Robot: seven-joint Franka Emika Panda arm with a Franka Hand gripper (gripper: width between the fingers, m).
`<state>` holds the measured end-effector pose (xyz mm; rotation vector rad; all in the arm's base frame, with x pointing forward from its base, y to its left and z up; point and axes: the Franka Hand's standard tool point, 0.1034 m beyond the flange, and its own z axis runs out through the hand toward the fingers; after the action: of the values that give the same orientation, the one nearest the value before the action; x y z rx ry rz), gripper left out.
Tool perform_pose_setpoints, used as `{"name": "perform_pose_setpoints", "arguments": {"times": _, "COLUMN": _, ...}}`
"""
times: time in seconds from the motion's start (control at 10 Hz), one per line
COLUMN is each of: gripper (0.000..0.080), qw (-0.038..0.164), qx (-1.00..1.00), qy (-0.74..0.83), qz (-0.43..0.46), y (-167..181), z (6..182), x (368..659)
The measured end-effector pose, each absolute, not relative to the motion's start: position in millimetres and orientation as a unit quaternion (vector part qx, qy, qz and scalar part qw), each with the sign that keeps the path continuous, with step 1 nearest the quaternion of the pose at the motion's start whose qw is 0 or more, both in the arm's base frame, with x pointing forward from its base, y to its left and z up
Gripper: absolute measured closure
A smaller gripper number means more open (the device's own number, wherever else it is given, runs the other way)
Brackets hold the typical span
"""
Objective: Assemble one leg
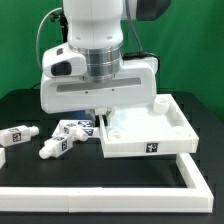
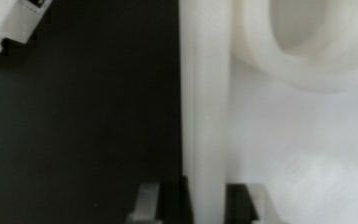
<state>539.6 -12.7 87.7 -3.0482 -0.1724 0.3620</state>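
Observation:
Two legs, short white pegs with black-and-white tags, lie on the black table at the exterior view's left: one leg and another leg. Neither shows in the wrist view. My gripper is down at the left wall of the large white square panel. In the wrist view my gripper straddles the panel's raised rim, with one finger outside and the other inside, both against it. A round socket shows inside the panel.
More tagged white pieces lie just left of the panel, partly hidden by my hand. A long white L-shaped bar runs along the front of the table and up the right side.

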Motion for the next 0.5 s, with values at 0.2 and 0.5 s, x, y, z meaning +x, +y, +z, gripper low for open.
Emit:
{"name": "perform_pose_setpoints", "arguments": {"times": 0.2, "gripper": 0.0752, "qw": 0.034, "qx": -0.991, "qy": -0.058, "qz": 0.119, "y": -11.9, "z": 86.6, "x": 539.2}}
{"name": "perform_pose_setpoints", "arguments": {"times": 0.5, "gripper": 0.0752, "qw": 0.03, "qx": -0.991, "qy": -0.014, "qz": 0.13, "y": -34.6, "z": 56.7, "x": 546.1}}
